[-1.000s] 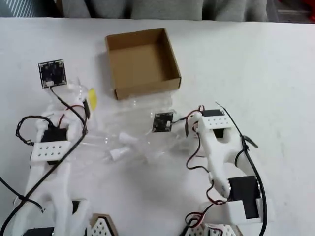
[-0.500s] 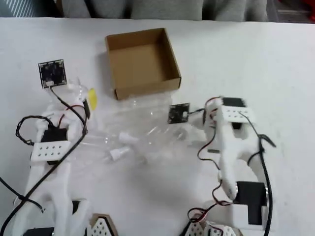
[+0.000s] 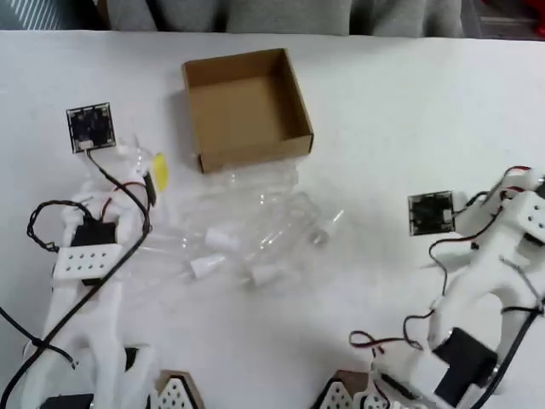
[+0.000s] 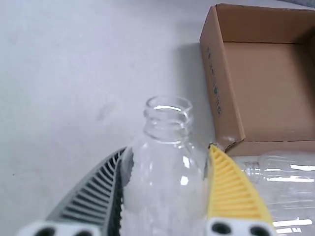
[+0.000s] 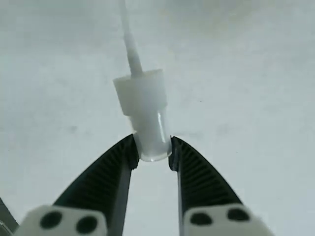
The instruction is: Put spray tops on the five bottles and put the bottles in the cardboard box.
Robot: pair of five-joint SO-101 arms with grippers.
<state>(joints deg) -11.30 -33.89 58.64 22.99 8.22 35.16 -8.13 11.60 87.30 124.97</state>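
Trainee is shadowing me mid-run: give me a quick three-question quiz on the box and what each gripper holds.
1. True or false: the brown cardboard box already holds a bottle.
2. The right gripper is shut on: A) a white plastic spray top; B) a sponge; C) nothing.
3. Fill in: the left gripper grips a clear plastic ____ with an open neck.
Key: 1 false; 2 A; 3 bottle.

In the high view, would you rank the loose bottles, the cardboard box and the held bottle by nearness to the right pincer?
1. loose bottles, mid-table.
2. cardboard box, far side.
3. held bottle, in the left pincer.
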